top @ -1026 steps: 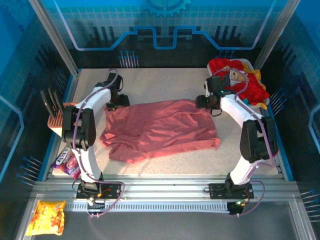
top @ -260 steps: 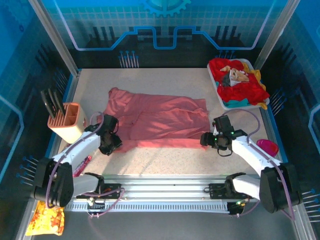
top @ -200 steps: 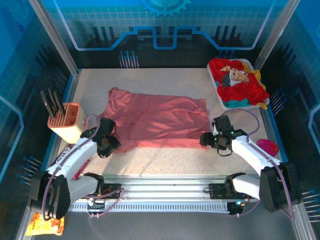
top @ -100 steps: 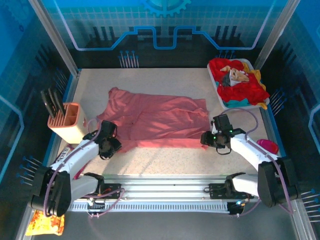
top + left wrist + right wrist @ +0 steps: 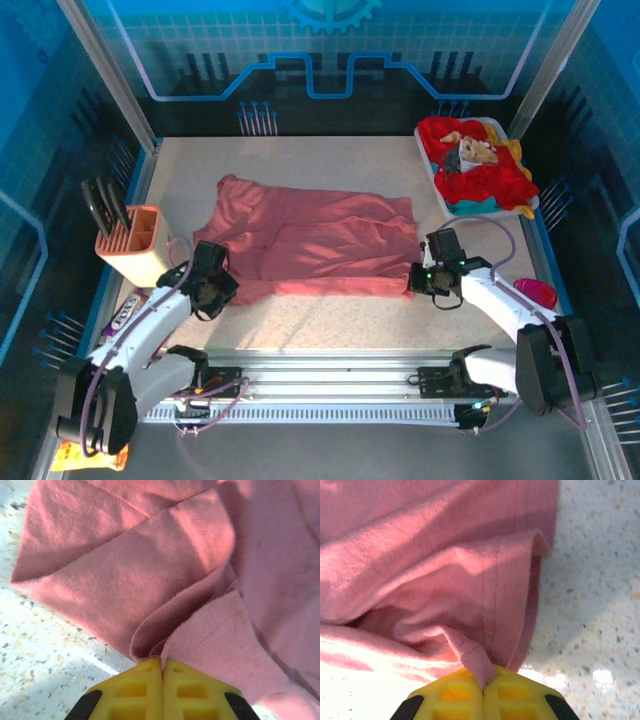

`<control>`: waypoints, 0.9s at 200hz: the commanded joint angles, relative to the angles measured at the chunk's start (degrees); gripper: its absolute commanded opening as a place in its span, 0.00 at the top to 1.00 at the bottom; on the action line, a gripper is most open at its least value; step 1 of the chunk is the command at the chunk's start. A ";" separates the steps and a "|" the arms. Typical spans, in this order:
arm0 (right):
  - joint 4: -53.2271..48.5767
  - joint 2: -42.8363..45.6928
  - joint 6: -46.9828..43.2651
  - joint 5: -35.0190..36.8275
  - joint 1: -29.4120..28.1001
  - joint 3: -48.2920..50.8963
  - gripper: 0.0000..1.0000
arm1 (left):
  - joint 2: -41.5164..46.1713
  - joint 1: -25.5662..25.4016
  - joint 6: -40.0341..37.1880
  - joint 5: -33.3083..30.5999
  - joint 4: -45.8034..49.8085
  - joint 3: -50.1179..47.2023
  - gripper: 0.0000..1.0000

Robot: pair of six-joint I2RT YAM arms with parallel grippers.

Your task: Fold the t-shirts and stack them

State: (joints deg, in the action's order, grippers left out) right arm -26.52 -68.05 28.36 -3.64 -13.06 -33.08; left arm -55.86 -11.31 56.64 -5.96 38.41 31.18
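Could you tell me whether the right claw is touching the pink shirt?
Touching: the right wrist view shows the right claw shut on a fold of the pink shirt.

Left wrist: pink t-shirt (image 5: 200, 555) runs off the top and right edges; its fold vanishes between my left jaws. Right wrist: pinched edge hidden inside my right jaws. Top: heaped shirts (image 5: 480, 170) in tray (image 5: 495, 213), count unreadable.

The speckled table (image 5: 330, 165) carries the pink shirt (image 5: 320, 240), spread flat in the middle. Right of the shirt, farther back, stands a white tray (image 5: 443, 200). Left of the shirt is an orange holder (image 5: 135, 255).
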 commanded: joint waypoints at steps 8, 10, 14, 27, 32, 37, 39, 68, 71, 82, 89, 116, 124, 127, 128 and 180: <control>-8.84 5.43 -1.50 1.23 0.54 -3.03 1.00 | 5.80 -0.02 -1.55 -2.88 10.50 4.14 1.00; -9.17 5.81 -1.54 1.26 0.55 -3.13 1.00 | 6.08 -0.03 -1.65 -3.02 11.08 4.37 1.00; -9.69 6.48 -1.52 1.17 0.64 -3.26 1.00 | 6.66 -0.10 -1.70 -3.30 12.07 4.70 1.00; -10.57 8.20 -1.13 -0.34 0.65 -3.47 1.00 | 8.22 -0.20 -2.19 -3.30 14.53 5.76 1.00; -11.13 8.43 -0.94 -0.72 0.63 -3.78 1.00 | 8.67 -0.36 -2.29 -3.30 15.25 6.24 1.00; -11.69 8.57 -0.77 -0.95 0.64 -4.11 1.00 | 9.06 -0.58 -2.49 -3.19 15.78 6.57 1.00; -11.88 8.55 -0.68 -1.11 0.59 -4.23 1.00 | 9.20 -0.69 -2.50 -3.19 16.05 6.71 1.00; -13.74 9.03 -1.16 -2.01 0.53 -6.14 1.00 | 11.15 -2.22 -5.51 -2.69 15.19 9.47 1.00; -13.89 9.12 -1.15 -1.84 0.54 -6.47 1.00 | 11.08 -2.22 -6.28 -2.52 14.83 9.90 1.00; -14.08 9.17 -1.15 -1.29 0.61 -7.43 1.00 | 9.79 -2.23 -9.16 -2.40 13.92 11.88 1.00; -14.01 8.96 -1.24 -1.00 0.68 -8.07 1.00 | 8.12 -2.22 -11.41 -2.28 13.19 13.57 1.00; -12.74 5.52 -2.20 -1.18 1.60 -11.03 1.00 | -0.57 -2.43 -17.64 -0.36 10.95 20.80 1.00; -12.21 4.01 -2.77 -1.50 1.93 -11.99 1.00 | -2.88 -2.70 -18.81 -0.67 10.37 22.51 1.00; -12.07 3.31 -2.94 -1.61 2.06 -12.29 1.00 | -3.54 -2.79 -19.20 -0.90 10.08 23.08 1.00; -12.02 3.07 -3.03 -1.66 2.06 -12.41 1.00 | -3.86 -2.81 -19.37 -1.03 10.00 23.24 1.00; -11.34 -1.34 -6.20 -1.13 2.78 -12.88 1.00 | -8.18 -5.68 -20.63 -2.59 9.84 24.23 1.00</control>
State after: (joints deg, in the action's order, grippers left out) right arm -37.47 -69.63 24.27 -4.80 -11.20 -46.30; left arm -64.51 -14.68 38.44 -7.92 47.72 55.94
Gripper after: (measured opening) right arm 0.063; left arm 0.049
